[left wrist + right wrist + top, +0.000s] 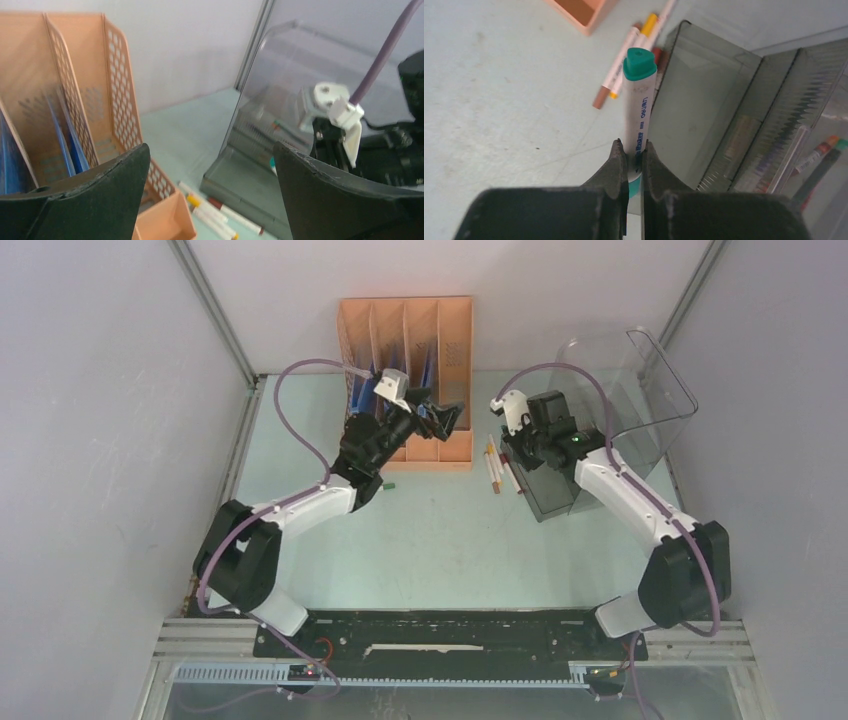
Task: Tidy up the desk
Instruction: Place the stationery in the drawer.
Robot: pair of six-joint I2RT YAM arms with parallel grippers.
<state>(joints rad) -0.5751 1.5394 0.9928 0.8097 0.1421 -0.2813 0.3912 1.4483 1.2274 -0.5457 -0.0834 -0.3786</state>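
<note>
While the right end effector (634,159) pinches a green-capped marker (639,95) near its tail, fingers pressed tight on the barrel, the marker tip hangs at the front-left rim of the smoky drawer bin's (655,375) pulled-out tray (704,100). The step in hand looks like dropping this marker into that tray.

The bench (450,540), pale mint, lies under everything. The bin sits on its far right part, with loose markers (497,468) on the bare surface just left of the bin.

The left end effector (210,150) is spread wide and holds nothing. It hovers well left of the bin, over the near end of the orange file rack (420,340).

To do this well:
- Carry the marker fully past the tray rim before letting go. Right now it looks to straddle the rim, and a release here would likely bounce it back onto the bench.
- Turn the marker along the tray's long side so it lies flat inside.
- Go low before opening, since a round barrel will probably roll.
- The grip is far back on the barrel, so the long free end may swing. Move slowly.
- Hold the left arm away from the bin, because both arms are close there.

A few markers already show deeper inside the bin. How full it is cannot be told.
</note>
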